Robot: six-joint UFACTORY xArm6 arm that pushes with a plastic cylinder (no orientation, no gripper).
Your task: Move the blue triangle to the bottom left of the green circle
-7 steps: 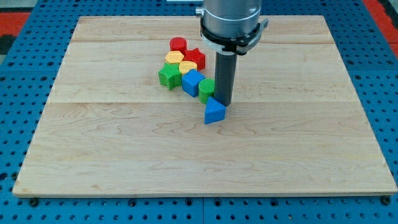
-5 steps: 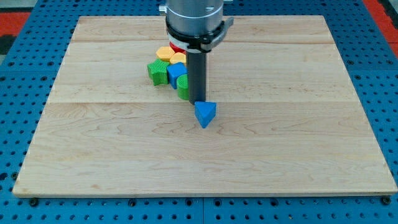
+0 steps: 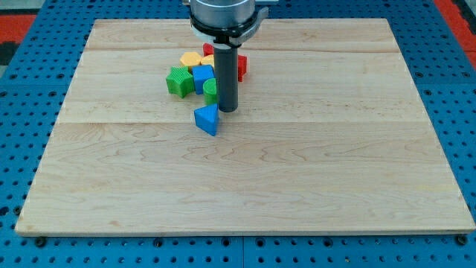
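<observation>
Camera view: the dark straight rod is standing upright over the pale wooden table point(image 3: 357, 186), and my tip point(image 3: 227, 111) is resting at the rod's lower end, just beside the small blue plastic triangle point(image 3: 207, 119). The arm is carrying no hand, so nothing is being held; the tip is only able to push. The blue triangle is lying to the view's lower left of the tip, close enough that contact cannot be ruled out, and it is sitting just below the small green circle block point(image 3: 211, 90), which is partly hidden behind the rod. The rest of the cluster is lying above: a green star-shaped block point(image 3: 178, 80), a blue cube point(image 3: 202, 76), a yellow block point(image 3: 191, 59) and a red block point(image 3: 241, 67) showing past the rod. The deciding relation is this: the tip is standing on the triangle's upper right side, so a push toward the view's left and slightly downward is judged to carry the triangle toward the circle's bottom left. The triangle is judged nearly placed, needing only a short leftward shift.
</observation>
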